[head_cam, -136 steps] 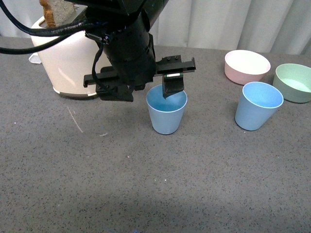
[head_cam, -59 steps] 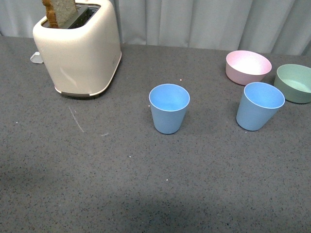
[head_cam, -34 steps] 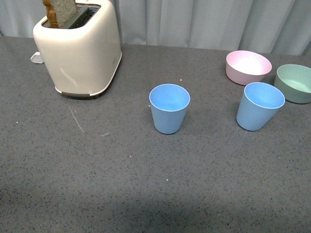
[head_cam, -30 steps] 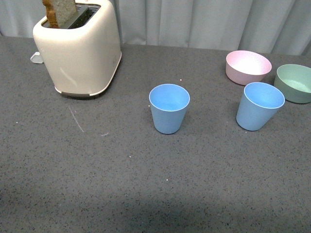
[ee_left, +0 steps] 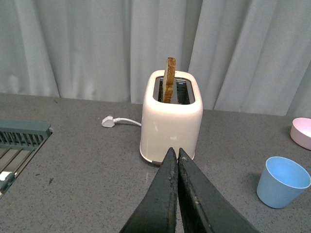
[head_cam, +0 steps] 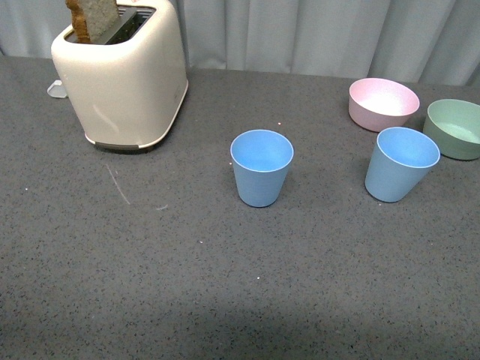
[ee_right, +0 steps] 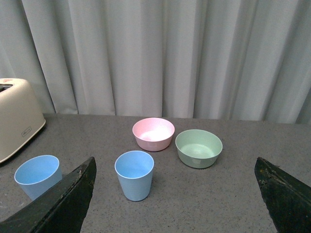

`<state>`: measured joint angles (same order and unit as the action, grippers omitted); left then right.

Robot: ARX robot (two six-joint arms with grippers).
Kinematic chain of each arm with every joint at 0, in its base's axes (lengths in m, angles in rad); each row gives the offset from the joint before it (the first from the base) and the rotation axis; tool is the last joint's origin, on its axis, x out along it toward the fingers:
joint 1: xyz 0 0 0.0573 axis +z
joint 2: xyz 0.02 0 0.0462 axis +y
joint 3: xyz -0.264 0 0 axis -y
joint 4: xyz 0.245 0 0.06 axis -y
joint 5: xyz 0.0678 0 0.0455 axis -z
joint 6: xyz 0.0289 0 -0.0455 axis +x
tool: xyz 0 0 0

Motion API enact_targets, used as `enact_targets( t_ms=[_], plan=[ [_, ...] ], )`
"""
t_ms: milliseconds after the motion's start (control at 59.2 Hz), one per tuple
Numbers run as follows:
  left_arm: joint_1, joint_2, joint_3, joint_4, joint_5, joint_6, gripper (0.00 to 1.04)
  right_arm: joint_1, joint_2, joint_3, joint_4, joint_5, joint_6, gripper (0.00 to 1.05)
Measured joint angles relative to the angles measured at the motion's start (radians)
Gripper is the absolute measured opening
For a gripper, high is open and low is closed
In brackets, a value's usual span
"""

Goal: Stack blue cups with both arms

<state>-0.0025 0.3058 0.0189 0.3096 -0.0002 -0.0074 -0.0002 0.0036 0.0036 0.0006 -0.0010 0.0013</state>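
Note:
Two light blue cups stand upright and apart on the grey table. One blue cup (head_cam: 261,167) is at the middle; it also shows as the cup (ee_left: 283,181) in the left wrist view and the cup (ee_right: 38,175) in the right wrist view. The other blue cup (head_cam: 400,163) stands to its right, the cup (ee_right: 134,174) in the right wrist view. Neither arm shows in the front view. My left gripper (ee_left: 174,151) is shut with nothing in it, well back from the cups. My right gripper (ee_right: 175,162) is wide open, also held back.
A cream toaster (head_cam: 120,75) with a slice of bread (head_cam: 91,18) stands at the back left. A pink bowl (head_cam: 382,103) and a green bowl (head_cam: 454,127) sit behind the right cup. A grey rack (ee_left: 19,138) lies at the table's left side.
The left arm, which hung over the middle cup 2.3 s ago, has pulled out of the front view. The cups have stayed put over the last second.

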Motion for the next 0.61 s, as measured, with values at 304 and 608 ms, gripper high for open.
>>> enact_targets(
  t_ms=[304,608],
  plan=[
    [0.000,-0.095,0.000,-0.095,0.000,0.000,0.04,0.000,0.000,0.000,0.000,0.000,0.000,0.95],
    [0.000,-0.289,0.000,-0.302,0.000,0.000,0.04,0.000,0.000,0.000,0.000,0.000,0.000,0.95]
  ],
)
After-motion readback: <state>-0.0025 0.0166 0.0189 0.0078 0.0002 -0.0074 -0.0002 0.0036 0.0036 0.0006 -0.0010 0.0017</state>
